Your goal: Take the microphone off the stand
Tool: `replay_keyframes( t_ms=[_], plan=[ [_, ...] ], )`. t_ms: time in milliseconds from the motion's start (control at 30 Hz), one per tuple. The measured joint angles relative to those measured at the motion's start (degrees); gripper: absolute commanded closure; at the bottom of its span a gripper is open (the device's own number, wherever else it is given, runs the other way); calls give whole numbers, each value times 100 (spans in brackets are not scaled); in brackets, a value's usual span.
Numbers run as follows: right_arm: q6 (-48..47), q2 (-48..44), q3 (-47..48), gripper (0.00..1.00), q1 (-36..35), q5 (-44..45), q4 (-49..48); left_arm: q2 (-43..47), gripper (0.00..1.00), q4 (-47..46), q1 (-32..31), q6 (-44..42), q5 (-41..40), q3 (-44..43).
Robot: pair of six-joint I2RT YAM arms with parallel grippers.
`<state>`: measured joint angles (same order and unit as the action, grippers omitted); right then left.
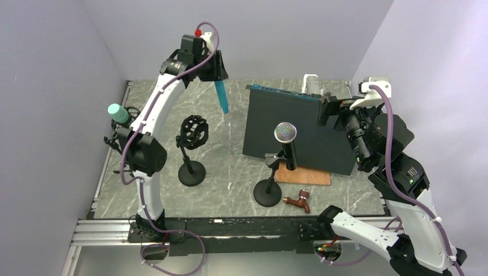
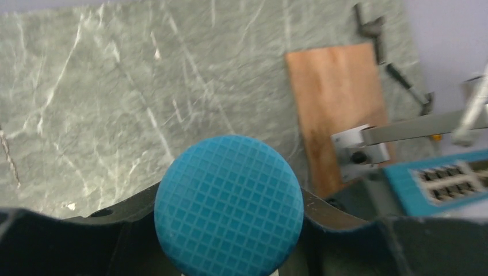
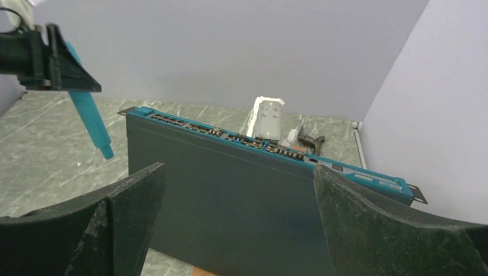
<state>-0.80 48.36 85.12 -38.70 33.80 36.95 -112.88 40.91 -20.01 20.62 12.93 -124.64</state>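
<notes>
My left tool is closed on the blue microphone. In the wrist view its round mesh head sits squeezed between the two dark fingers. From above, the handle hangs down and slightly tilted, high in the air over the back of the counter. The shock-mount stand stands below and to the left of it, well apart, with its black cradle holding nothing.

My right tool is spread wide with nothing between the pads. It hovers at the upper right corner of the rack unit, a dark box with a blue front that is propped up on edge.

In front of that box, a silver-headed microphone sits upright in the clip of a second stand. A wooden board lies flat by the box's lower edge. A brown tap lies just beside the second stand's round base.
</notes>
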Motion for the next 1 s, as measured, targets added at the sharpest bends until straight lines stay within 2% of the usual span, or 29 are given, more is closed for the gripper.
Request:
replay_keyframes(
  t_ms=[167, 367, 500, 800, 1000],
  plan=[
    [2, 7, 0, 0, 0, 7, 94, -656, 100, 494, 203, -184, 87, -153],
    [39, 7, 0, 0, 0, 17, 116, -809, 100, 798, 623, -249, 232, -131],
    [42, 61, 2, 0, 0, 0, 118, -892, 100, 789, 682, -273, 201, -131],
    [136, 343, 76, 0, 0, -79, 208, -1976, 100, 944, 610, -485, -330, -203],
    [221, 387, 157, 0, 0, -129, 365, -2404, 93, 957, 710, -522, -577, -203]
  ],
)
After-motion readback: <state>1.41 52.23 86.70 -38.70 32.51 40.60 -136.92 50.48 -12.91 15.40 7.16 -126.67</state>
